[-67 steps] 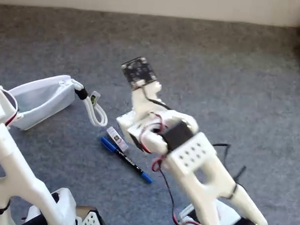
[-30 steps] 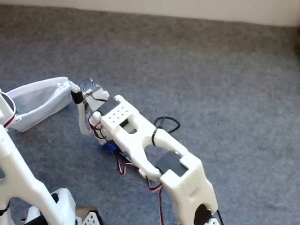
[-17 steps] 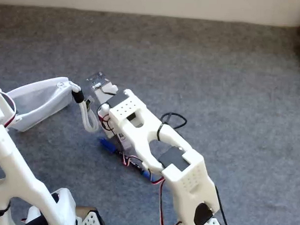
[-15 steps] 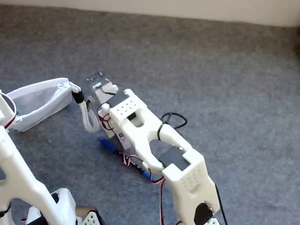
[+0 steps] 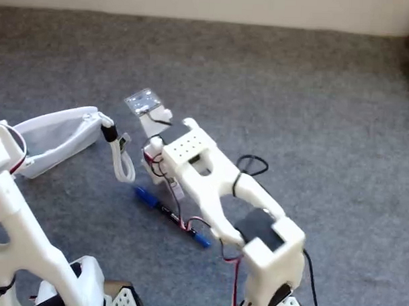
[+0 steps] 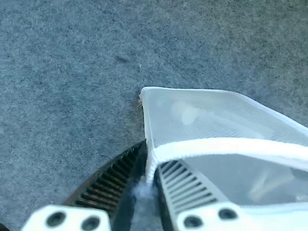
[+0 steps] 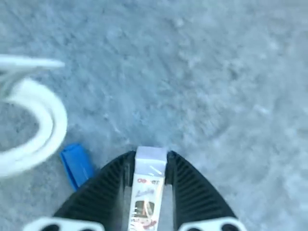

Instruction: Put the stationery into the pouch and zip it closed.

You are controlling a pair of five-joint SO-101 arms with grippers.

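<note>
I am holding my right arm (image 5: 217, 187) stretched forward and leftward from its base at the near edge, elbow bent, wrist angled down toward the worktop (image 5: 314, 96). My right hand (image 7: 150, 161) is pointing downward, its two dark fingers (image 7: 190, 192) pinching a small white wrapped piece (image 7: 147, 192) between them. My left arm (image 5: 11, 213) is standing at the near left edge. My left hand (image 6: 150, 163) is clamping the pouch (image 6: 216, 125) by its white rim, one finger on each side
</note>
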